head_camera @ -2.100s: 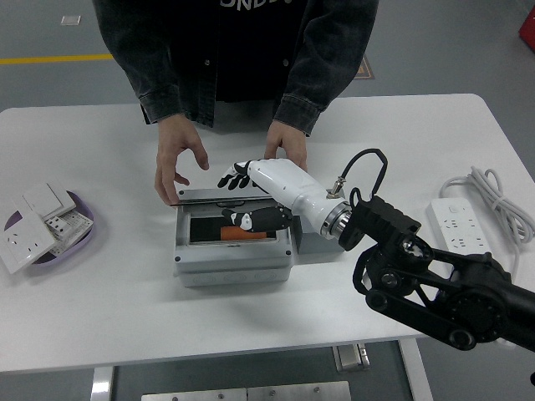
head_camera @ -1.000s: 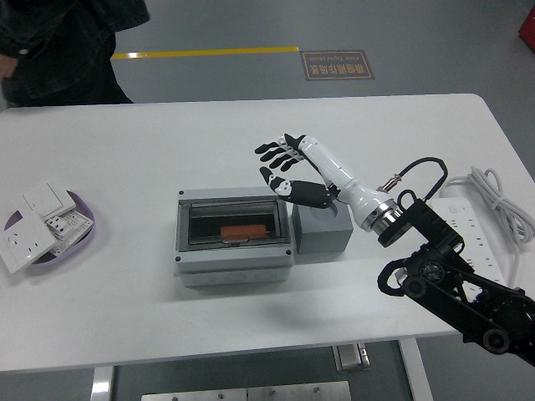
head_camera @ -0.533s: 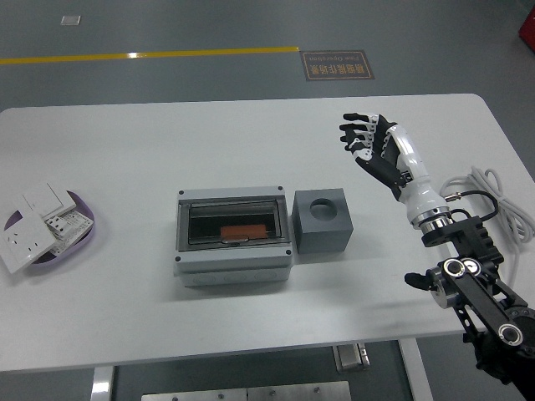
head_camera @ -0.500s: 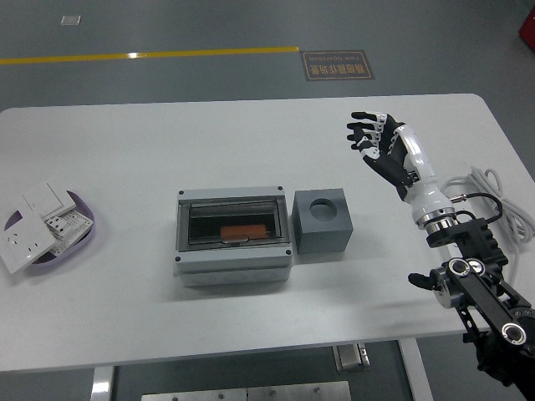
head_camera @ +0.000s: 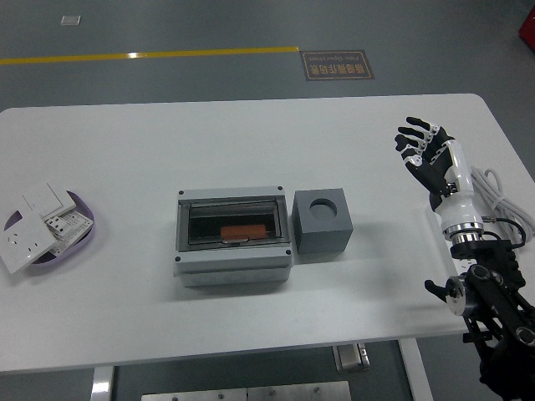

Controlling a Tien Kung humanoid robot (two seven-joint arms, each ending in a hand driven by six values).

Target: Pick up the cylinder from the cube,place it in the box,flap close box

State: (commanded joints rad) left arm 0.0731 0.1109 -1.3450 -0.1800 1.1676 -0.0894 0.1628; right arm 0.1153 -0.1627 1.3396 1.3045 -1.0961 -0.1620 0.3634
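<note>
At table centre sits the grey box (head_camera: 233, 236), its clear flap down over the opening. Through the flap the orange cylinder (head_camera: 243, 229) is visible, lying on the box floor. Just right of the box, nearly touching it, stands the grey cube (head_camera: 323, 220); its round top socket is empty. Above the table's right side, well apart from the cube, the right hand (head_camera: 430, 158) is raised with fingers spread, grasping nothing. Near the left edge, a purple dish (head_camera: 84, 233) holds white switch plates (head_camera: 38, 223). Behind the right hand lies a white cable (head_camera: 497, 194).
</note>
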